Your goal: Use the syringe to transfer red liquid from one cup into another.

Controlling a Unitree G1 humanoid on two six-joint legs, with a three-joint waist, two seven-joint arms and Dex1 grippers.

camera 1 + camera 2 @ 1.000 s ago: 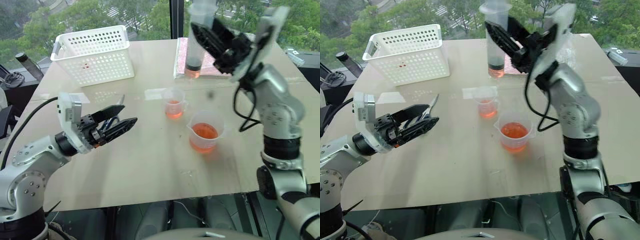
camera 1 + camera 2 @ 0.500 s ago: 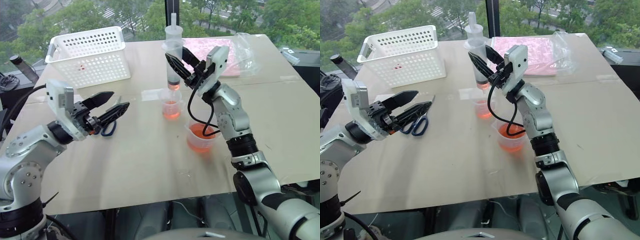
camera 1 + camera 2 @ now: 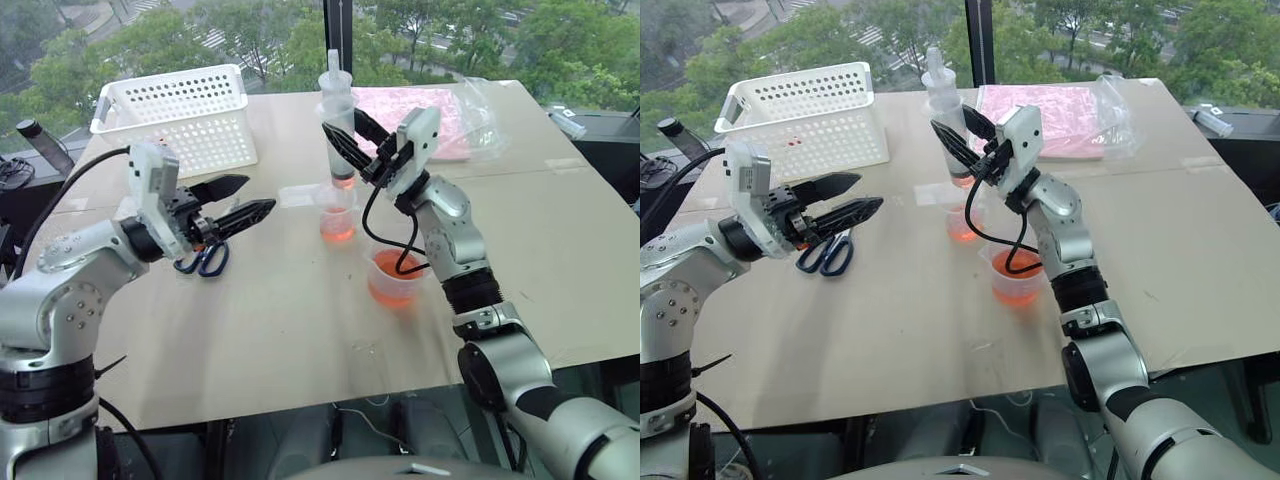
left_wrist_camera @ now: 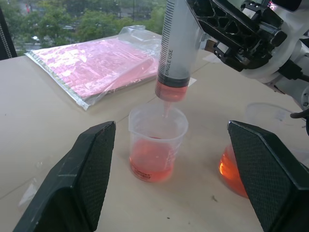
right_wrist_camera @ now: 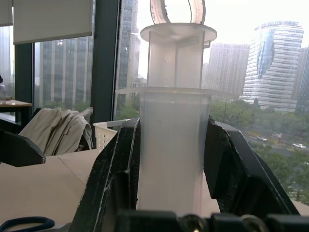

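My right gripper (image 3: 352, 138) is shut on the barrel of the syringe (image 3: 337, 125) and holds it upright. A thin band of red liquid (image 4: 170, 91) sits at the bottom of the barrel. The tip hangs at the mouth of the smaller clear beaker (image 3: 337, 212), which holds some red liquid. The larger, wider beaker (image 3: 396, 279) stands just nearer and to the right, also with red liquid in it. My left gripper (image 3: 256, 196) hovers open to the left of the beakers, pointing at them, with nothing between its fingers (image 4: 90, 166).
A white perforated basket (image 3: 180, 108) stands at the back left. Blue-handled scissors (image 3: 204, 261) lie under my left gripper. At the back right lies a pink packet in a clear bag (image 3: 432, 112). Bare tabletop (image 3: 300, 330) stretches toward the near edge.
The right arm has brought the syringe down and to the left, so its tip now hangs over the smaller beaker. The left gripper has crept forward toward the beakers, still open.
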